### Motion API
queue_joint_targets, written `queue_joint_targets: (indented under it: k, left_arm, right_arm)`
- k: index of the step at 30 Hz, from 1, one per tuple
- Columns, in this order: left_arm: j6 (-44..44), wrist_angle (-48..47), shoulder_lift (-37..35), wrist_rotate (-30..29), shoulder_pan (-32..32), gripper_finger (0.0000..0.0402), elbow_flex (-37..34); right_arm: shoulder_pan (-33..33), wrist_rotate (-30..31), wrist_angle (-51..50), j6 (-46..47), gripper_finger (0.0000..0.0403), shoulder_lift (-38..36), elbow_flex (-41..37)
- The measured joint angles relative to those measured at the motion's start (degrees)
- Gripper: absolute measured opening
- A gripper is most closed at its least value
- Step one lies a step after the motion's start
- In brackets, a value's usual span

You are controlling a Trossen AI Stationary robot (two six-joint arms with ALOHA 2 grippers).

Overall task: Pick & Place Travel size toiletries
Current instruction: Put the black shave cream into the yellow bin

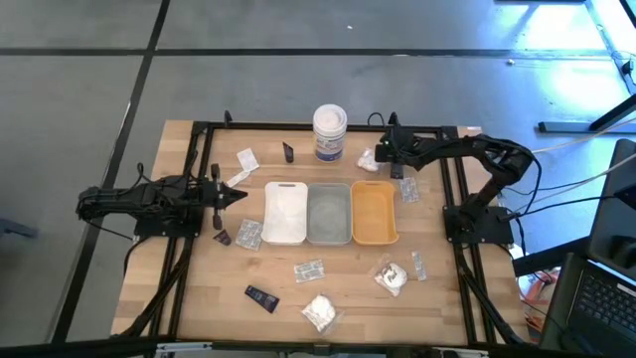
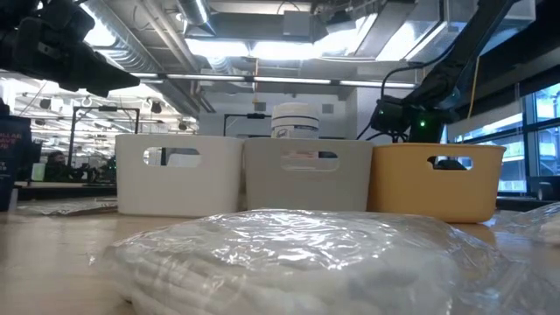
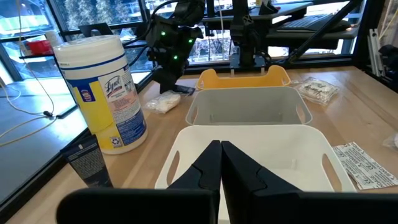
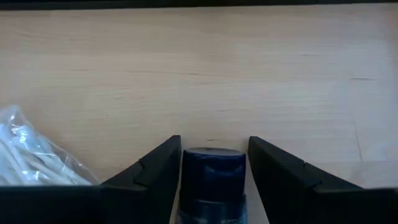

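Observation:
Toiletries lie scattered on the wooden table: printed sachets (image 1: 309,269), white wrapped bundles (image 1: 320,312) and black tubes (image 1: 261,296). My right gripper (image 1: 384,153) is at the far right of the table, beside a white bundle (image 1: 368,159), and is part open around a small black tube (image 4: 213,180). My left gripper (image 1: 237,194) is shut and empty, hovering just left of the white tray (image 1: 284,212). The grey tray (image 1: 329,214) and orange tray (image 1: 375,212) stand in a row next to it. In the low view one bundle (image 2: 306,258) fills the foreground. My right gripper pinches the small black tube between its two fingers, one on each side, at the cap end (image 4: 213,163). The tube lies along the fingers with its cap pointing forward, short of their tips. The rest of the tube is hidden under the gripper.
A tall white tub with a blue label (image 1: 330,132) stands at the far edge behind the trays. A black tube (image 1: 288,151) and a sachet (image 1: 246,159) lie left of it. More sachets (image 1: 408,189) lie right of the orange tray. Black frame rails run along the table's edges.

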Motion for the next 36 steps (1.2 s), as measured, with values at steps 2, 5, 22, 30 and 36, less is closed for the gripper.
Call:
queue_joint_targets:
  k: [2, 5, 22, 30, 36]
  left_arm:
    - [0.0, 0.0, 0.0, 0.0, 0.0, 0.0004, 0.0]
    - [0.0, 0.0, 0.0, 0.0, 0.0, 0.0004, 0.0]
    - [0.0, 0.0, 0.0, 0.0, 0.0, 0.0004, 0.0]
    - [0.0, 0.0, 0.0, 0.0, 0.0, 0.0004, 0.0]
    - [0.0, 0.0, 0.0, 0.0, 0.0, 0.0004, 0.0]
  right_arm:
    - [0.0, -0.1, 0.0, -0.4, 0.0187, 0.0, 0.0]
    - [0.0, -0.3, 0.2, -0.5, 0.0168, 0.0, 0.0]
    - [-0.7, -5.3, -0.1, -6.3, 0.0149, 0.2, 5.0]
    - [-0.7, -6.0, -6.3, -11.5, 0.0112, 0.2, 10.5]
    - [-0.7, -6.1, -12.3, -15.6, 0.0129, 0.1, 14.5]
